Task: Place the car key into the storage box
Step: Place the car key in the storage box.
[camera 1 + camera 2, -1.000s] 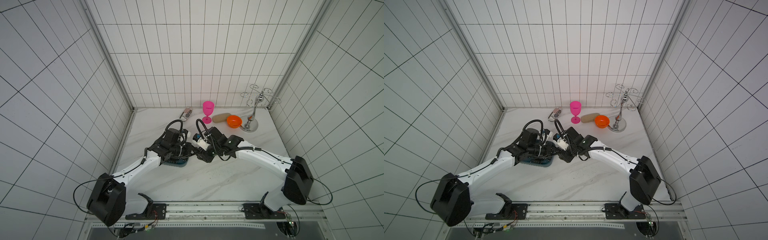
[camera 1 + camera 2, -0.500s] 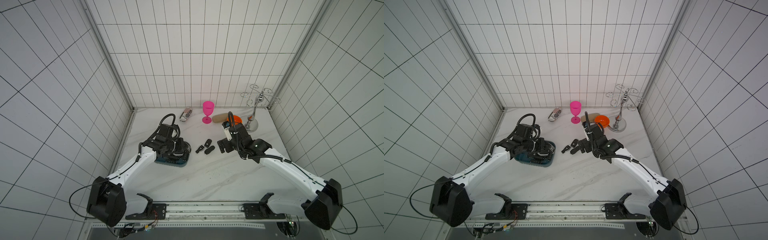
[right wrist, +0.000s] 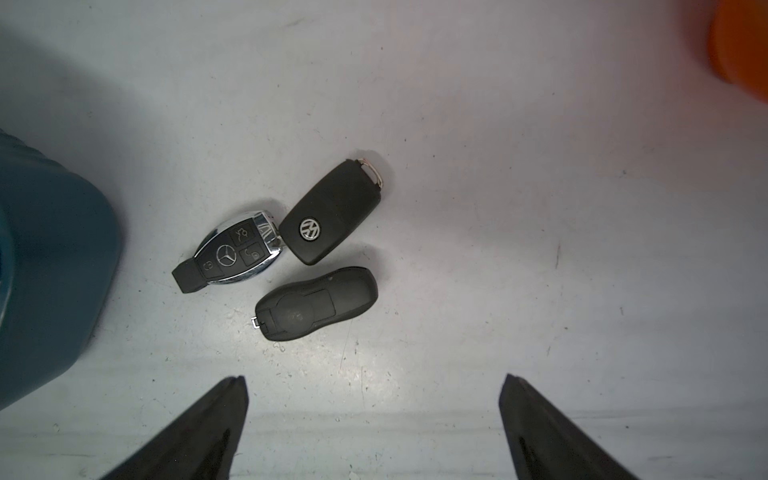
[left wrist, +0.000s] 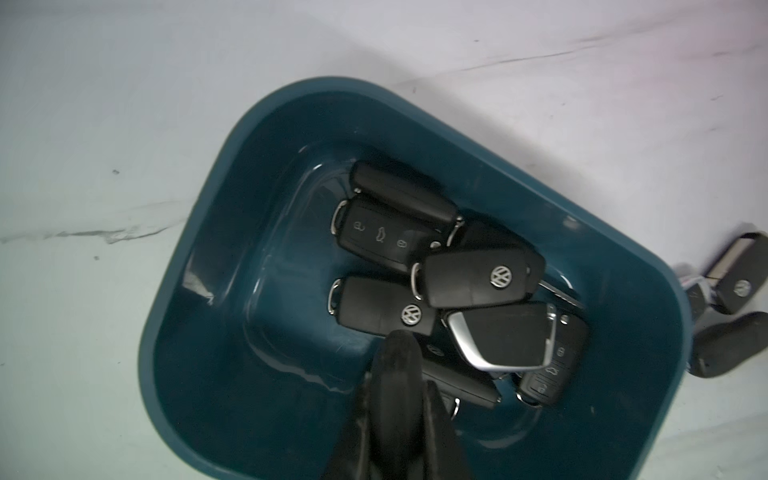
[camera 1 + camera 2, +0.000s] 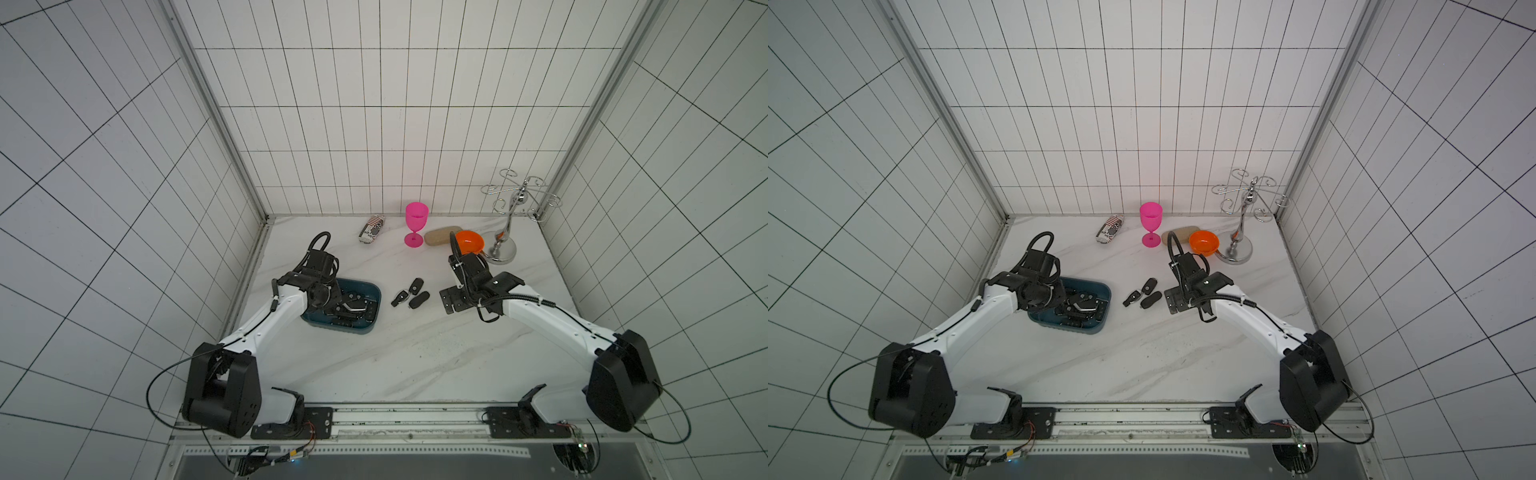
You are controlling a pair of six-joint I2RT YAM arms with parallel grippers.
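The teal storage box [image 5: 371, 292] [image 5: 1103, 291] sits left of centre and holds several black car keys [image 4: 478, 278]. My left gripper [image 4: 399, 378] [image 5: 336, 309] hangs inside the box [image 4: 291, 95], shut on a dark rounded car key [image 4: 397, 353] above the pile. Three more keys lie on the table just right of the box: a chrome-trimmed one [image 3: 232, 251] [image 5: 400, 298], a flip key [image 3: 332, 216] [image 5: 416, 286] and a smooth oval one [image 3: 316, 303] [image 5: 419, 300]. My right gripper [image 3: 372, 378] [image 5: 451, 299] [image 5: 1175, 300] stands open and empty, just right of these three.
Along the back wall stand a patterned pouch [image 5: 371, 229], a pink goblet [image 5: 416, 224], a tan oblong block [image 5: 440, 235], an orange bowl [image 5: 469, 242] and a chrome stand [image 5: 505, 245]. The orange bowl [image 3: 739, 50] is close behind my right wrist.
A second ago both grippers met beside the box. The right arm has since drawn back to the right and opened. The left gripper has moved over the box and stayed shut.
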